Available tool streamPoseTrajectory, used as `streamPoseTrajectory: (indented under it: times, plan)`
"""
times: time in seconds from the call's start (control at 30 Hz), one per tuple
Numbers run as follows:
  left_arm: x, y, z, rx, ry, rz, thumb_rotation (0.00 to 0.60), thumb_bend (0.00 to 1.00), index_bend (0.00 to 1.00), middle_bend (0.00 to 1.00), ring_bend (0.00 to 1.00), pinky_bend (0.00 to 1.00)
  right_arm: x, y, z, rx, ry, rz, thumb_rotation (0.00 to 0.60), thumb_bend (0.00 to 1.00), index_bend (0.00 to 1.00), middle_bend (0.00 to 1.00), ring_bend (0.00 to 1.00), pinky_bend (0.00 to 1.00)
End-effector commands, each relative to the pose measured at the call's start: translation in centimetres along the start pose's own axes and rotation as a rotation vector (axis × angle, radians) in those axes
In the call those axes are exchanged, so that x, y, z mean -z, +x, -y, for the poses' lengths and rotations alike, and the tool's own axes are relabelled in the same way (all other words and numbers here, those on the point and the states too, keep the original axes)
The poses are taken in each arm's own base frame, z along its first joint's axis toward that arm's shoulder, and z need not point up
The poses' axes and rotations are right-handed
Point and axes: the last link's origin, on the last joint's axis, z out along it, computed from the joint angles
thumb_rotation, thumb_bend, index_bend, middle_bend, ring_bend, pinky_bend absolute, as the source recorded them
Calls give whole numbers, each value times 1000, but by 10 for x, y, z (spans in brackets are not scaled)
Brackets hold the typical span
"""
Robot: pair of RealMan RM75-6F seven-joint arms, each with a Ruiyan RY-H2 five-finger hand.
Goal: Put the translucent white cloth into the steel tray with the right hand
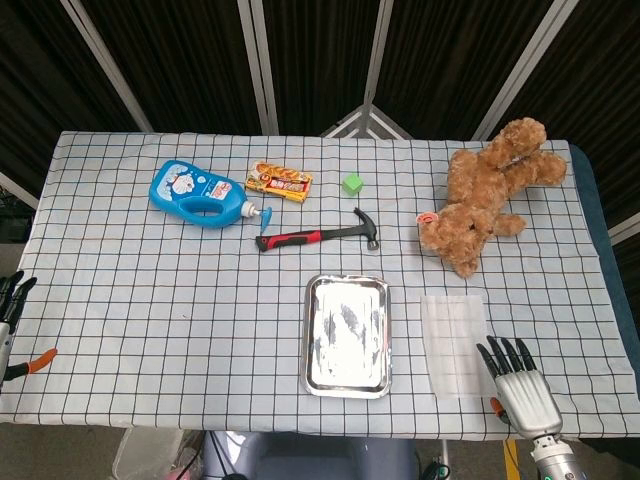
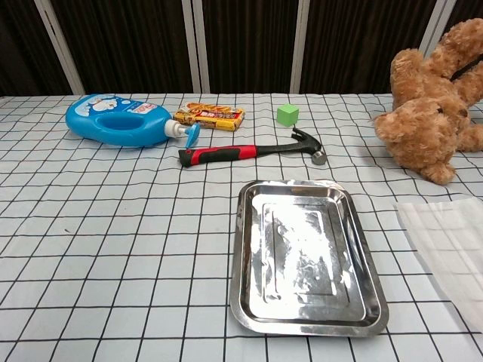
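The translucent white cloth point(image 1: 457, 343) lies flat on the checked tablecloth, just right of the steel tray point(image 1: 347, 375); its left part shows in the chest view as the cloth point(image 2: 449, 245) beside the tray point(image 2: 306, 317). The tray holds nothing. My right hand point(image 1: 519, 392) is at the table's near edge, just right of the cloth's near right corner, fingers spread and pointing away, holding nothing. My left hand point(image 1: 10, 312) is off the table's left edge, fingers apart, with nothing in it. Neither hand appears in the chest view.
At the back lie a blue bottle point(image 1: 196, 194), a snack pack point(image 1: 279, 180), a green cube point(image 1: 352, 183) and a red-handled hammer point(image 1: 317, 235). A brown teddy bear point(image 1: 485, 192) sprawls behind the cloth, at the right.
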Motion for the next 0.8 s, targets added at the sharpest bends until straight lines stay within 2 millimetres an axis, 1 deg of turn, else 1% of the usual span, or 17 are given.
streamPoseTrajectory:
  times: [0.03,0.27,0.47,0.8]
  plan:
    - [0,0,0,0,0,0,600,0,0,0,0,0,-1,-4,0,8,-10,1,600,367,0,10,0,0]
    - [0,0,0,1,1,-2,600,0,0,0,0,0,0,-15,0,55,-15,28,600,367,0,0,0,0]
    - [0,0,0,1,2,-2,600,0,0,0,0,0,0,-20,1,70,-18,40,600,367,0,0,0,0]
    - [0,0,0,1,4,0,600,0,0,0,0,0,-6,-26,-2,70,-31,48,600,367,0,0,0,0]
